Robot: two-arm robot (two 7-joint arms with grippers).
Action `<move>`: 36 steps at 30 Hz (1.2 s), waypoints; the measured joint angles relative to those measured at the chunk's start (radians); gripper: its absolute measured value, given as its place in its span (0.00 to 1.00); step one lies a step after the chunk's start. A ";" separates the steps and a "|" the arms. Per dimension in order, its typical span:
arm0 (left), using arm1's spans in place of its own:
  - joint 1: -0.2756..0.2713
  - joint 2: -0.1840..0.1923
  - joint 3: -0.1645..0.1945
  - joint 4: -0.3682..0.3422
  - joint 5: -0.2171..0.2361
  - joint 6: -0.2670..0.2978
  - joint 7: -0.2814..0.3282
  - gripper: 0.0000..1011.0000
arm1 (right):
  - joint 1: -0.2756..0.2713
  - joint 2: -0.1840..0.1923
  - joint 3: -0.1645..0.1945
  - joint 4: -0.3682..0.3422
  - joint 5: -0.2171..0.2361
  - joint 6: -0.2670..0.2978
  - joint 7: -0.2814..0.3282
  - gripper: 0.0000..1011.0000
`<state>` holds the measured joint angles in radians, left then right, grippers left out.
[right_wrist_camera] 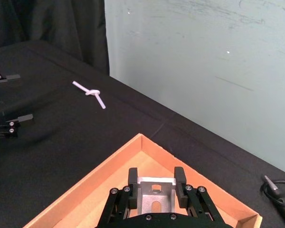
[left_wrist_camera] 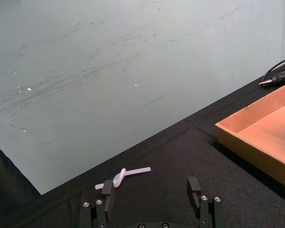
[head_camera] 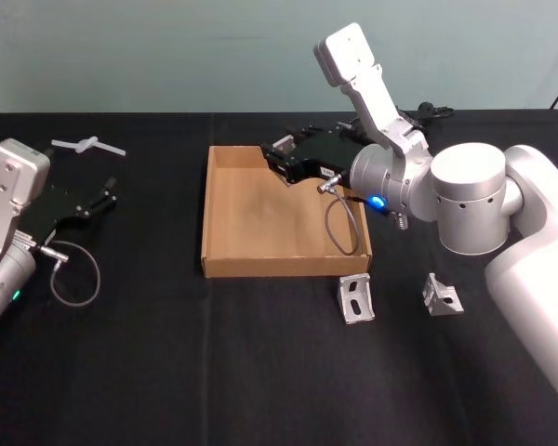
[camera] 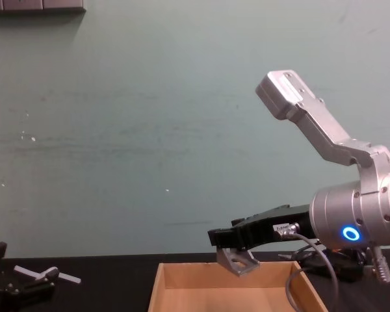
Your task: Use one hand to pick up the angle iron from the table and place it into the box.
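Tan cardboard marks the target in the head view. The box [head_camera: 207, 214] lies mid-tabletop [head_camera: 167, 372], and the right pincer [head_camera: 284, 169] hangs above its far part, closed on the angle iron [head_camera: 282, 146]. A loose bracket [head_camera: 356, 298] stands just beside the box's near right corner, with a second bracket [head_camera: 442, 296] farther right. The left pincer [head_camera: 105, 193] is parked well off to the left.

In the left wrist view that left pincer [left_wrist_camera: 150, 187] gapes wide with nothing between its fingers. A white knotted strip [left_wrist_camera: 123, 175] lies on the cloth beyond it.

The right wrist view shows the right pincer [right_wrist_camera: 156, 175] pressed against both flanks of the angle iron [right_wrist_camera: 154, 198]. The box [right_wrist_camera: 180, 167] has a far corner just ahead of it, and what shows of the floor is bare.

From the chest view the angle iron [camera: 239, 263] hangs tilted, clear above the rim of the box [camera: 157, 286] and apart from the walls.

The placing looks to be the step in hand. It would go best by easing a little toward the box's middle, away from the far wall. The arm should then lower until the metal is close to the floor before the fingers part, since a drop from this height could bounce it off a low wall. After that, open fully and lift straight up so the fingertips do not drag the piece.
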<state>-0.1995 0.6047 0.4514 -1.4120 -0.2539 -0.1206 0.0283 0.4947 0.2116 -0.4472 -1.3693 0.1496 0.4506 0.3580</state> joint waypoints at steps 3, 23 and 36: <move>0.000 0.000 0.000 0.000 0.000 0.000 0.000 0.99 | 0.002 0.000 -0.001 0.009 0.000 -0.004 0.005 0.45; 0.000 0.000 0.000 0.000 0.000 0.000 0.000 0.99 | 0.010 -0.006 -0.011 0.036 -0.007 -0.004 0.012 0.44; 0.000 0.000 0.000 0.000 0.000 0.000 0.000 0.99 | 0.062 -0.037 -0.001 0.137 -0.025 -0.001 -0.005 0.44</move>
<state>-0.1995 0.6047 0.4514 -1.4120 -0.2539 -0.1206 0.0283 0.5564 0.1748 -0.4483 -1.2319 0.1245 0.4500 0.3526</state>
